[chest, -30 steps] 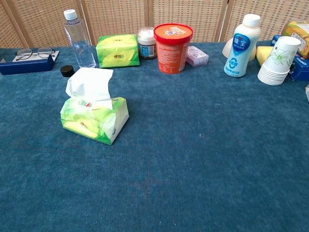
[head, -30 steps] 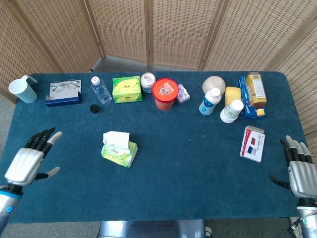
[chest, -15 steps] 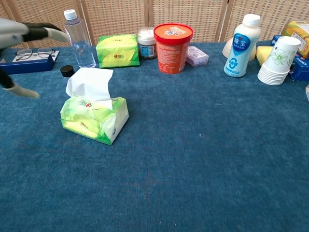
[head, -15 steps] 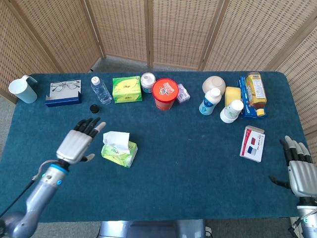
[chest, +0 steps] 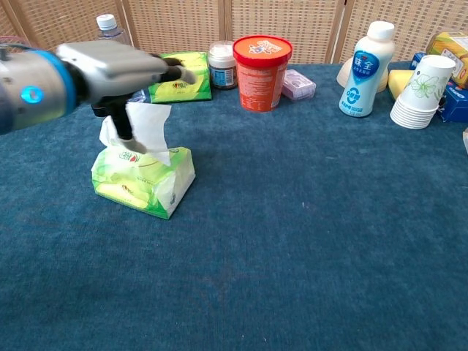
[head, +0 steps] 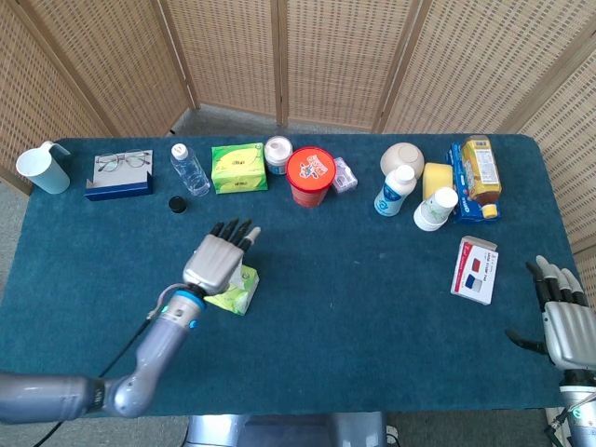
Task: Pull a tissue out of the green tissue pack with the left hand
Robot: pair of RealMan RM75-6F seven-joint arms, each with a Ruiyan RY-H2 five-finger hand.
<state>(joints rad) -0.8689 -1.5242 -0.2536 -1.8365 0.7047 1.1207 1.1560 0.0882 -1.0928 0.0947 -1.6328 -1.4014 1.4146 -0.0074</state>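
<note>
The green tissue pack (chest: 142,180) lies on the blue table left of centre, with a white tissue (chest: 152,123) standing up out of its top. My left hand (chest: 117,64) hovers directly over it, fingers stretched forward and apart, thumb (chest: 123,126) hanging down against the left side of the tissue. Nothing is held between the fingers. From the head view, the left hand (head: 220,258) covers the tissue and part of the pack (head: 237,293). My right hand (head: 563,321) hovers open at the table's near right corner, far from the pack.
Along the back stand a second green pack (head: 238,168), a water bottle (head: 190,169), glasses on a blue case (head: 121,174), an orange tub (head: 310,175), a white bottle (head: 396,190) and stacked paper cups (head: 436,207). A red-and-blue box (head: 475,270) lies right.
My left hand has swung right from the table's near left edge to a spot over the tissue pack, its thumb now beside the tissue. The right hand has stayed still.
</note>
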